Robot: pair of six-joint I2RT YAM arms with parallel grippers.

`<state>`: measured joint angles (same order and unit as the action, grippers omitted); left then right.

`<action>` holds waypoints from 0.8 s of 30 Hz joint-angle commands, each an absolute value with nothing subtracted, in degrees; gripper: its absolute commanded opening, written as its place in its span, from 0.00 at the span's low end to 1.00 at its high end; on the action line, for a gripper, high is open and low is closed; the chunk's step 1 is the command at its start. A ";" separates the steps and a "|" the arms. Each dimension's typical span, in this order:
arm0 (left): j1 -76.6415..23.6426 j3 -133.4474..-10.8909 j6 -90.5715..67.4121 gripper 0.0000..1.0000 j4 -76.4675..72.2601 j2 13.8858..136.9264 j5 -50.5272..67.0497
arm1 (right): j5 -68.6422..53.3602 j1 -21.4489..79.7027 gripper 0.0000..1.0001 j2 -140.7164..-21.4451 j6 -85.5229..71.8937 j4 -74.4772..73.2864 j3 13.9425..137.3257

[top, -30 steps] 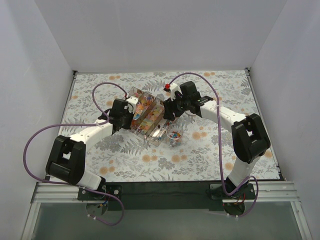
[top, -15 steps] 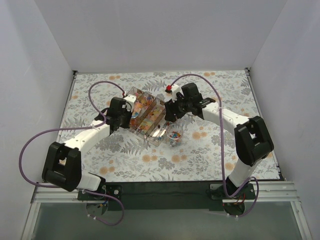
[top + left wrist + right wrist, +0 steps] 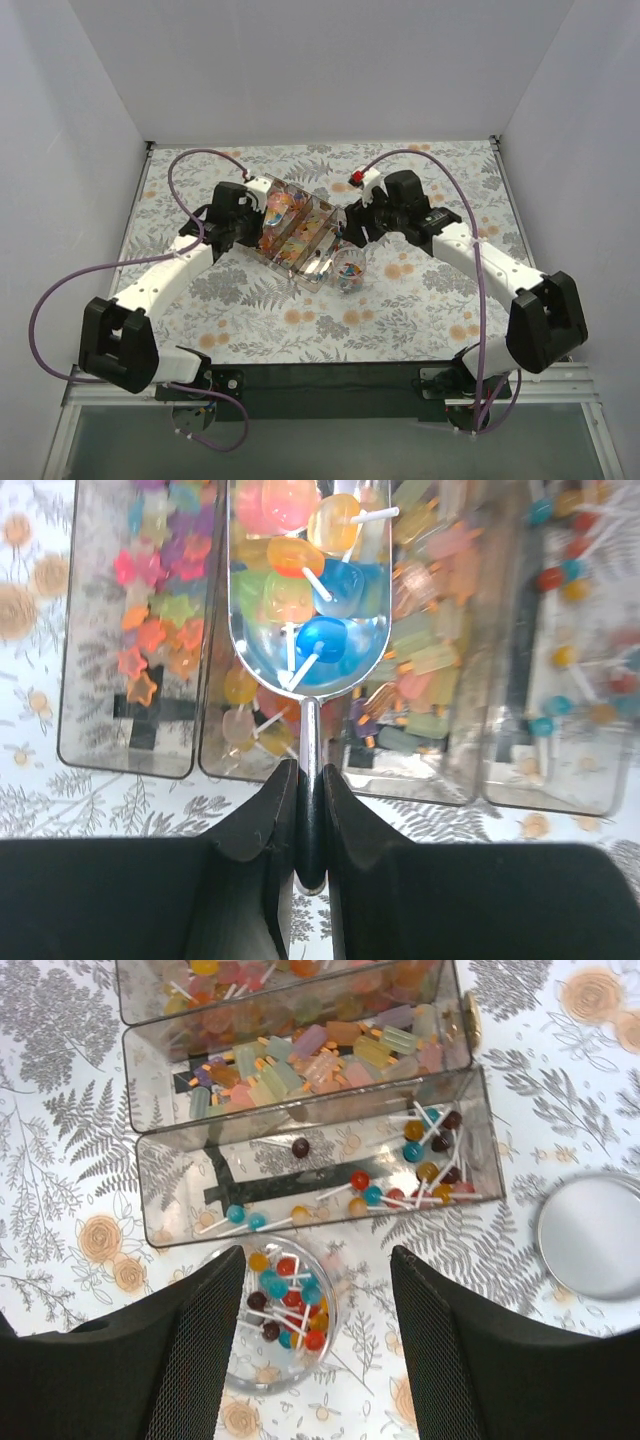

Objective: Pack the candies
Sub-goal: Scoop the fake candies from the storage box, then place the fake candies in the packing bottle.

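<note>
**Step in hand: carrying a loaded scoop to the cup**

**State**
- The left fingers point(image 3: 250, 830) are pinched narrow on the handle of the metal scoop point(image 3: 308, 685), one on each side.
- The scoop bowl is heaped with candies point(image 3: 322, 638), round lollipops on white sticks. It hangs over the clear compartment box point(image 3: 300, 1185), above the second compartment from the star-sweet end.
- The right fingers point(image 3: 195, 1350) stand wide and grip nothing.
- Between them a round clear cup point(image 3: 245, 1375) stands on the desk point(image 3: 250, 320), just beside the outer long wall of the box's small-lollipop compartment. It is already part-filled with small lollipops. Whether the fingers touch the cup cannot be told.
- A round lid point(image 3: 590, 1235) lies on the desk near the corner of that same compartment.

**Procedure (recommended)**
1. Hold the bowl level. The load sits above the scoop rim and looks ready to roll off at any tilt.
2. Raise the scoop clear of the box walls before moving sideways. Projecting sticks could snag a divider.
3. Bring the right fingers in on the cup first. A light cup is likely to slide when sweets strike it.
4. Travel across the box to the cup mouth and stop with the scoop tip over its centre.
5. Tip slowly. The cup appears larger than the load but is already part-filled, so pour in portions and expect overflow onto the desk otherwise.
</note>
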<state>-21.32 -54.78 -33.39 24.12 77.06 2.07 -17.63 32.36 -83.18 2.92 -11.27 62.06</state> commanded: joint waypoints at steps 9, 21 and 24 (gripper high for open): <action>-24.43 -61.54 -28.21 0.00 35.59 67.16 16.43 | -1.78 31.12 0.70 -66.19 0.35 -17.40 54.33; -35.50 -62.31 -25.22 0.00 42.79 65.91 16.79 | 1.67 30.32 0.72 -60.21 -1.58 -17.40 48.96; -37.79 -64.51 -25.31 0.00 46.31 67.41 16.17 | 2.28 30.23 0.72 -59.59 -1.50 -17.40 48.34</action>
